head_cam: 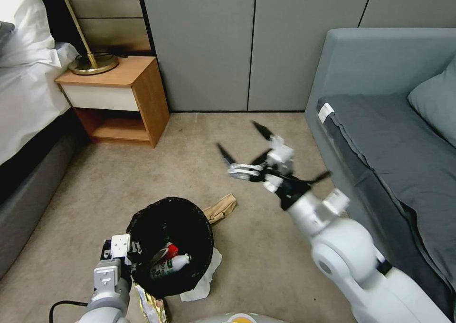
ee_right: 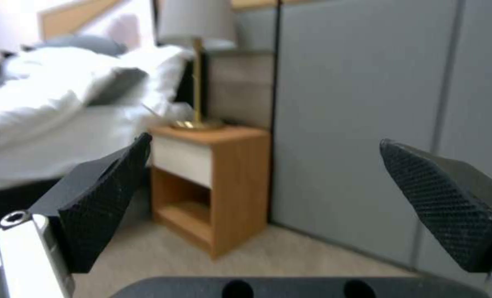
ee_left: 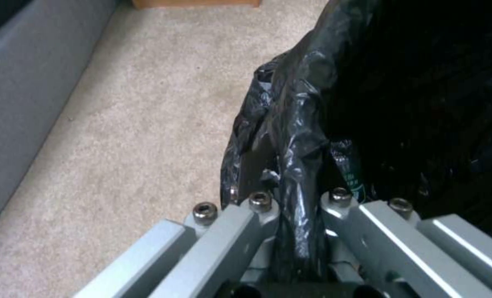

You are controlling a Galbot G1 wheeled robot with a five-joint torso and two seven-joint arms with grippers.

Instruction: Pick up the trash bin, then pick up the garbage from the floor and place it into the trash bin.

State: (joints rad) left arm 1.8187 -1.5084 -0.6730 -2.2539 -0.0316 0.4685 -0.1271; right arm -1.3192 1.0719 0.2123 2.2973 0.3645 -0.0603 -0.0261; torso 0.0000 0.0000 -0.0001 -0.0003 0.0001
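1. The left gripper [head_cam: 127,261] sits at the near-left rim of the trash bin [head_cam: 170,245]; its jaws are pinched shut on the rim, with the crinkled black liner [ee_left: 290,136] squeezed between them in the left wrist view.
2. Inside the trash bin lie a small white bottle [head_cam: 170,266] with a green label and a red-and-white packet [head_cam: 167,252].
3. Just under the bin's near edge a gold snack wrapper [head_cam: 151,305] lies on the carpet [head_cam: 118,180].
4. A white tissue [head_cam: 205,281] pokes out from beneath the bin's right side.
5. A crumpled brown paper bag [head_cam: 221,207] lies on the carpet just beyond the bin's far-right rim.
6. The right gripper [head_cam: 242,145] hangs in the air beyond and to the right of the bin, past the brown bag; its jaws are spread wide and hold nothing, touching nothing. Its black textured pads [ee_right: 105,198] stand far apart in the right wrist view.
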